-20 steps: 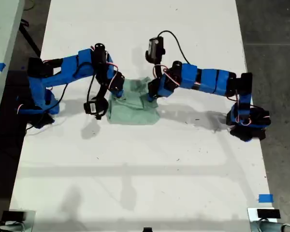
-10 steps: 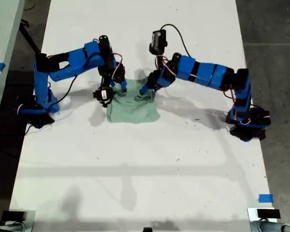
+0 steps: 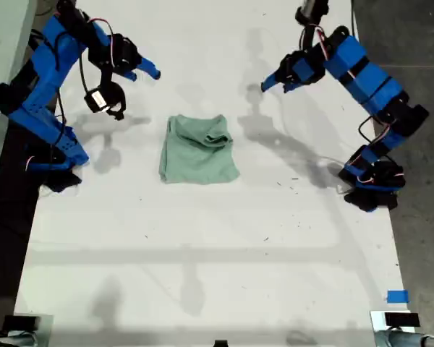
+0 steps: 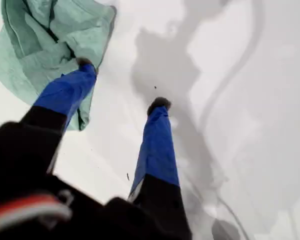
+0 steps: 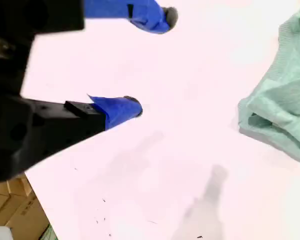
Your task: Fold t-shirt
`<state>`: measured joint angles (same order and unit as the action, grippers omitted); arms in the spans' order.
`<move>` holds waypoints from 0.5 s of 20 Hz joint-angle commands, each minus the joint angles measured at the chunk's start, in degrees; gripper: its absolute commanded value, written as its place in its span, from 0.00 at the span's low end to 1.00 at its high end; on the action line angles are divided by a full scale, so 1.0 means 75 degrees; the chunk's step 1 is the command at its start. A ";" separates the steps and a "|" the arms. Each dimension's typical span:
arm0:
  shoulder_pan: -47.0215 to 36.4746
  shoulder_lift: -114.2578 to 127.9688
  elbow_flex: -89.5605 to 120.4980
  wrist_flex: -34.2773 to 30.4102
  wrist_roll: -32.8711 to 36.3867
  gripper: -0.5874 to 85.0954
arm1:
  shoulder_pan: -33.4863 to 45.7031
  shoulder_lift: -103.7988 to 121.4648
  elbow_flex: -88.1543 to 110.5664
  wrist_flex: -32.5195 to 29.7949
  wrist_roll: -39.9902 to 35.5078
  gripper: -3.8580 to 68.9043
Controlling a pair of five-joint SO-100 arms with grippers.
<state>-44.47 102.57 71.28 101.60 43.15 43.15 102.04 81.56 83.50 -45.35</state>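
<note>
My first gripper [image 4: 122, 82] hangs open and empty above the table [image 3: 217, 246], toward the exterior view's upper right. My second gripper [image 5: 151, 60] is also spread wide, holding nothing, toward the exterior view's upper left. The t-shirt [image 3: 199, 152] lies between them, apart from both, as a folded, slightly rumpled bundle flat on the table's far half.
</note>
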 commanded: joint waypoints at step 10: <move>0.3727 0.7617 1.0207 -0.3727 -0.3305 0.01 | -0.2977 0.7781 0.7699 -0.1031 0.3293 0.04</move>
<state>-22.24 156.62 140.80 78.84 22.94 25.58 155.57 138.16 79.45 -22.76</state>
